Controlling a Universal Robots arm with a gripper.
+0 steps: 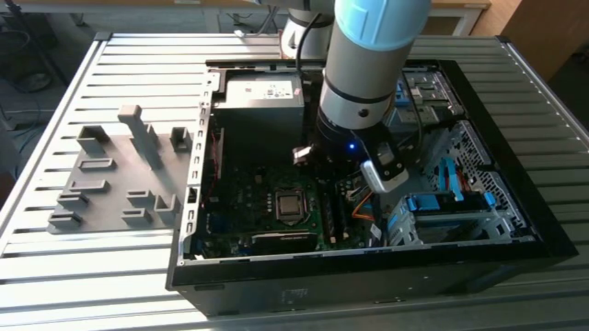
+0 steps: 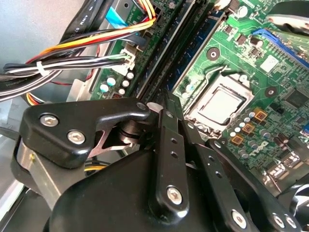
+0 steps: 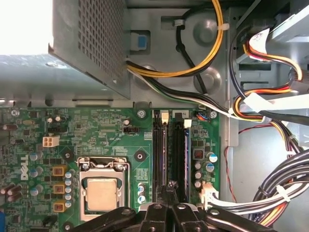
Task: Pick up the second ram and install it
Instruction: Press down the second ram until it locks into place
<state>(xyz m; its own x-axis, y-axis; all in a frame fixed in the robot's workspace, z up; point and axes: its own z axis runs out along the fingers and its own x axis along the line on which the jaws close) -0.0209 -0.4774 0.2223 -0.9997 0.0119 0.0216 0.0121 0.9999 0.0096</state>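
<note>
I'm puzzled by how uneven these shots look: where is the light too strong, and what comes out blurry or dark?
In the first wrist view, one corner beside the power supply box is blown out to white. In the second wrist view, the gripper is near and dark, while the motherboard is sharp. In the exterior view, sunlight stripes the slatted table, and the computer case interior is shadowed.

The gripper (image 3: 170, 209) sits over 2 parallel memory slots (image 3: 169, 154) on the green motherboard (image 3: 96, 130), beside the processor socket (image 3: 100, 188) and bundled cables (image 3: 270, 193).
</note>
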